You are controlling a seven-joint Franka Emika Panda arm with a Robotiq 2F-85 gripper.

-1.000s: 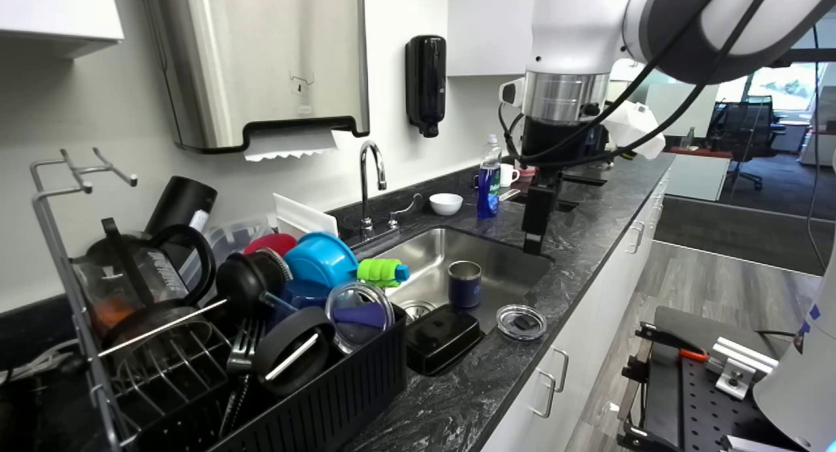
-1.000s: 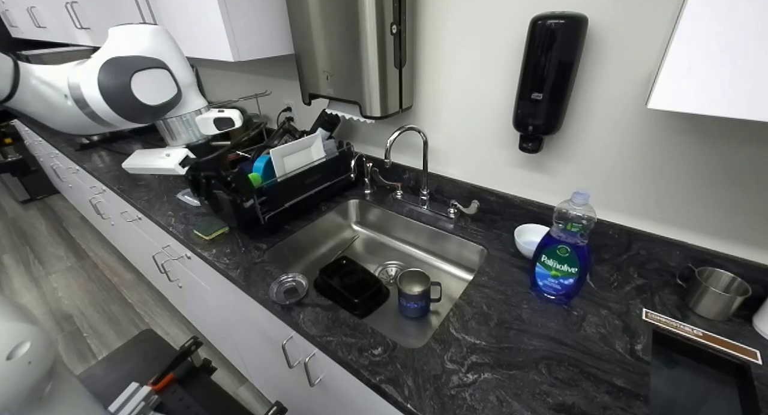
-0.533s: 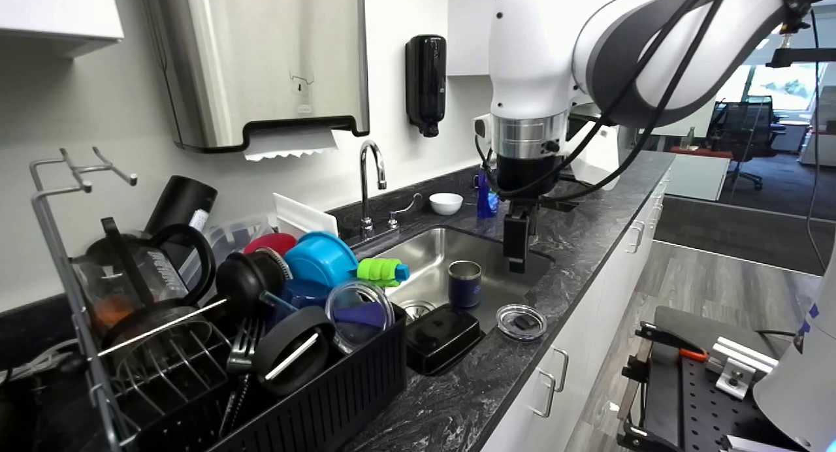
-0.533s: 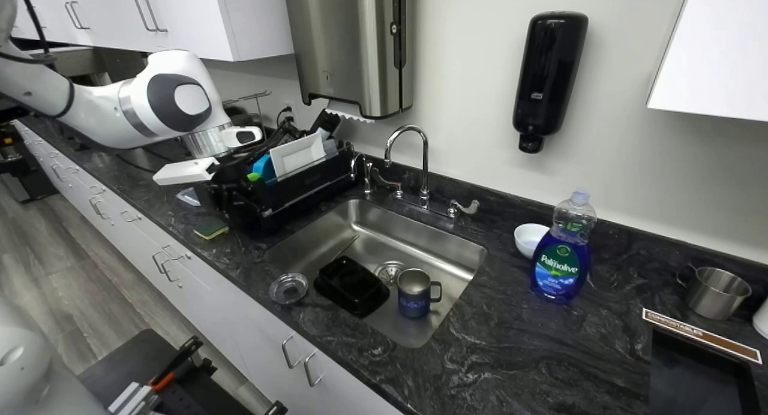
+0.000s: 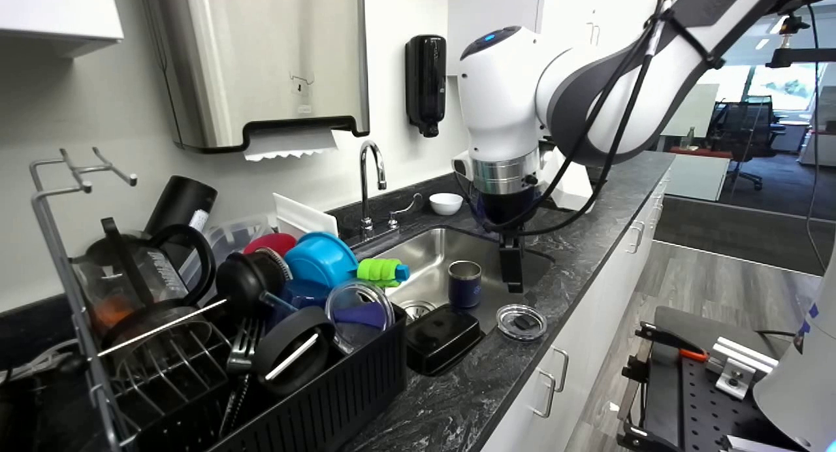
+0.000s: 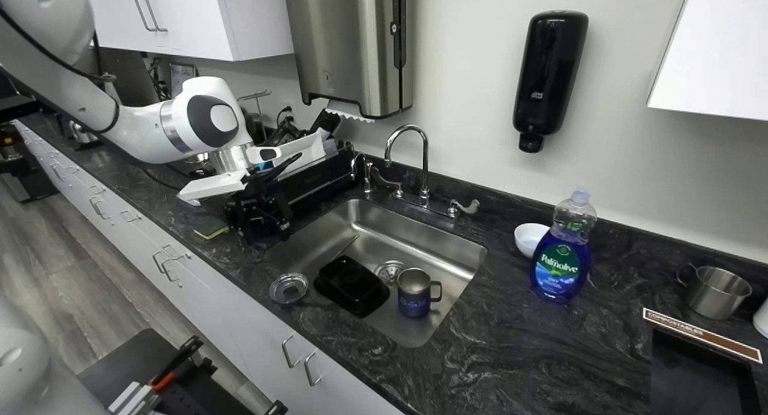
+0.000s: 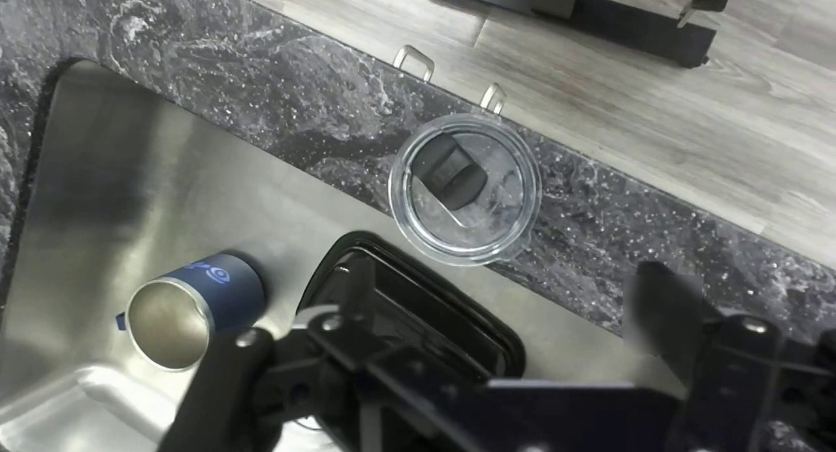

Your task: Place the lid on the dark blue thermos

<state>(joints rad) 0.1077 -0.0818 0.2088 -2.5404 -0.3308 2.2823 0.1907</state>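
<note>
kitchen setting, dark stone counter (image 6: 510, 349) with a steel sink (image 6: 414, 235) set in, full dish rack (image 5: 343, 393) next to it. lid (image 7: 465, 189) lies on the counter strip between sink and front edge. dark blue thermos (image 6: 414, 296) stands upright in the sink, mouth uncovered, black tray (image 6: 353, 286) just beside it. gripper (image 5: 513, 283) hangs pointing down, near the lid but not touching it. wrist view has the jaws spread wide, nothing between them.

step in hand, by the look of it: reach for the lid, no grasp yet. next move: center over the lid, drop straight, straddle the rim, then clamp. lid sits low, so fingers probably need to get right down by the stone. tray and sink lip could snag. then lift, carry over the thermos, seat it level.
</note>
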